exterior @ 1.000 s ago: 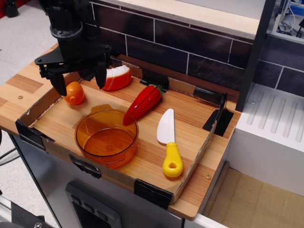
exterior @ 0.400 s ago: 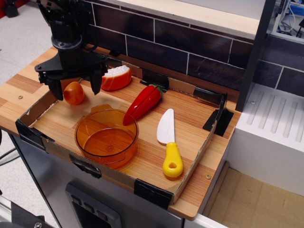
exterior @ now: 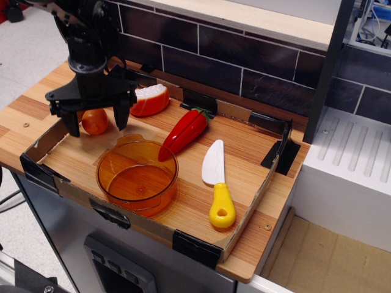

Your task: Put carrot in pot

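The carrot (exterior: 95, 121), a small rounded orange toy, lies on the wooden tray floor near its back left corner. My gripper (exterior: 96, 124) is open and straddles the carrot, one black finger (exterior: 73, 124) to its left and the other to its right, low over the tray. Most of the carrot is visible below the gripper body. The pot (exterior: 137, 177), a round translucent orange bowl with a small tab at its far rim, stands empty at the tray's front left, just in front and to the right of the carrot.
A long red pepper (exterior: 183, 133), an orange-and-white slice (exterior: 148, 100), and a toy knife (exterior: 216, 183) with a yellow handle lie in the tray (exterior: 195, 244). A dark tile wall runs behind. A white unit (exterior: 351, 171) stands at the right.
My gripper has come down and shifted a little left, so its open fingers now stand on both sides of the carrot. The carrot and the pot have not moved.
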Controlling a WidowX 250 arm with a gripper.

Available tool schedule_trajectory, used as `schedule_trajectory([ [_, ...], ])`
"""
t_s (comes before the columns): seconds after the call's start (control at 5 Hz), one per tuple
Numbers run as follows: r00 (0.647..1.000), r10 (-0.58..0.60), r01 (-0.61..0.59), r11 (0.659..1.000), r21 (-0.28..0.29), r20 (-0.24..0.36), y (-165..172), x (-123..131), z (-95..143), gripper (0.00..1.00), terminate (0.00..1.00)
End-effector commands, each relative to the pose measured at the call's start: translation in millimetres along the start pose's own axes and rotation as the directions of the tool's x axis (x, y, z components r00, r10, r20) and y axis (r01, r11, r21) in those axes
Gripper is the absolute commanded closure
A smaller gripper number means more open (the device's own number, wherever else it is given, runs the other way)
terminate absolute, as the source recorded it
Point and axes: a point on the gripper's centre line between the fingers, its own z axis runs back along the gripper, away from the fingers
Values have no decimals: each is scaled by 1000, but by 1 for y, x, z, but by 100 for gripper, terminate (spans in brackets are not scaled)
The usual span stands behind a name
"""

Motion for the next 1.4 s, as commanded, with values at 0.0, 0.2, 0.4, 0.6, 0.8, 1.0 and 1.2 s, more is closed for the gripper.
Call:
schedule_trajectory([
  [0.0, 998, 5, -4, 1000, -15, 57, -4, 9, 8, 100, 0],
  [0.2, 995, -10, 15, 999, -45, 103, -4, 6, 31, 100, 0],
  [0.4, 989, -36, 50, 994, -98, 143, -6, -4, 75, 100, 0],
  [0.6, 988, -118, 131, 981, -141, 94, -14, -32, 113, 100, 0],
  [0.8, 980, -198, 199, 970, -139, 19, -18, -62, 114, 100, 0],
  [1.0, 961, -268, 260, 960, -103, -71, -20, -81, 95, 100, 0],
  [1.2, 949, -303, 294, 950, -107, -85, -24, -92, 84, 100, 0],
])
